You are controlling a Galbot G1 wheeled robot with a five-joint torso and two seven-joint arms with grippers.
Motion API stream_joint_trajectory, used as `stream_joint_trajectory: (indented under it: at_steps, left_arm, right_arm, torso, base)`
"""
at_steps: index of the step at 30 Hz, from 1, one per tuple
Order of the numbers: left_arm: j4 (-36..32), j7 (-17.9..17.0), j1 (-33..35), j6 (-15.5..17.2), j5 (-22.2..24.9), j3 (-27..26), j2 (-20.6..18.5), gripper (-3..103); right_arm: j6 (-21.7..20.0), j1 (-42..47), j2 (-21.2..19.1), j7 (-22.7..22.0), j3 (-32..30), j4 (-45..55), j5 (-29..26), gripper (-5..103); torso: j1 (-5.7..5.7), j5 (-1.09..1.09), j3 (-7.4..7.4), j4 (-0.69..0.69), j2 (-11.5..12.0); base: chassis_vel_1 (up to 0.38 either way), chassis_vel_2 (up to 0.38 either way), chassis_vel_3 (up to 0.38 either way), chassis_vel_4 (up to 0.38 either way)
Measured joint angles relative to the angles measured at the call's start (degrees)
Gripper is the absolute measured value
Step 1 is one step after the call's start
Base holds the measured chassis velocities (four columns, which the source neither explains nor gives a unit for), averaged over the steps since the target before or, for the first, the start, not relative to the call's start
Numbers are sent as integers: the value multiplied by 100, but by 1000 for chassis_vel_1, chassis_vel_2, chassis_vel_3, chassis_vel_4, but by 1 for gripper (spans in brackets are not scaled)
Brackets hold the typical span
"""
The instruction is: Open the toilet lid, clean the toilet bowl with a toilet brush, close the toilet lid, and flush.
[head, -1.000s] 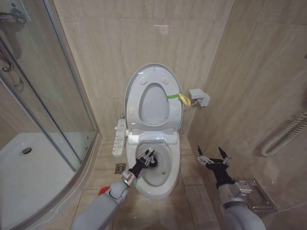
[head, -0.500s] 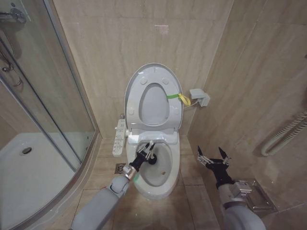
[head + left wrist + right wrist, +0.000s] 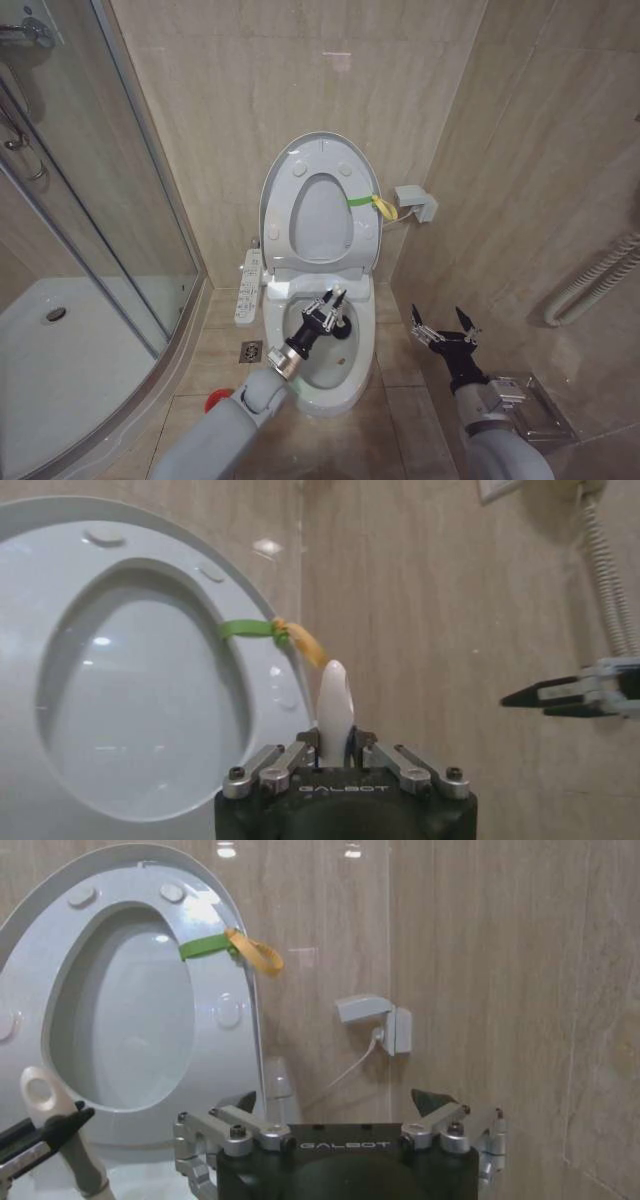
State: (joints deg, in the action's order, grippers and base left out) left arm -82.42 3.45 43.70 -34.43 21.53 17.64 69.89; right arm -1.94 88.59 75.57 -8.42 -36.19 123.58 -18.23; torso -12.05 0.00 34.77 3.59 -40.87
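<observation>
The toilet lid (image 3: 320,222) and the seat ring in front of it stand raised against the wall, with a green-yellow band (image 3: 362,200) at their right edge. Below them the white toilet bowl (image 3: 330,402) lies uncovered. My left gripper (image 3: 336,303) hangs over the back right of the bowl, shut on the toilet brush (image 3: 333,694). The pale handle tip sticks up between the fingers, and the dark bristle head (image 3: 347,328) points down into the bowl. To the right of the toilet my right gripper (image 3: 443,330) hovers open and holds nothing.
The red holder cup (image 3: 213,400) stands on the floor left of the bowl, near a floor drain (image 3: 250,350). A control panel (image 3: 250,285) juts from the toilet's left side. The glass shower enclosure (image 3: 100,230) fills the left; a wall socket (image 3: 415,203) and hose (image 3: 590,285) are on the right.
My left gripper has carried the brush from the front left of the bowl toward its back right. The right arm has stayed still.
</observation>
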Motion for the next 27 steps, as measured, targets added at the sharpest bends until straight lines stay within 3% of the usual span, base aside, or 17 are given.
stream_joint_trajectory:
  at_steps: [9, 19, 27]
  left_arm:
    - [221, -48, 6, 75, 20, 161, 103, 21]
    - [1177, 38, -124, -212, 153, 317, 363, 21]
    - [549, -53, -120, 0, 137, 379, 349, 21]
  right_arm:
    - [0, 0, 0, 0, 0, 0, 0, 100]
    - [0, 0, 0, 0, 0, 0, 0, 100]
    - [0, 0, 0, 0, 0, 0, 0, 100]
  torso:
    - [0, 0, 0, 1, 0]
    - [0, 0, 0, 0, 0]
    - [0, 0, 0, 1, 0]
  base:
    - [0, 0, 0, 0]
    - [0, 0, 0, 0]
    - [0, 0, 0, 0]
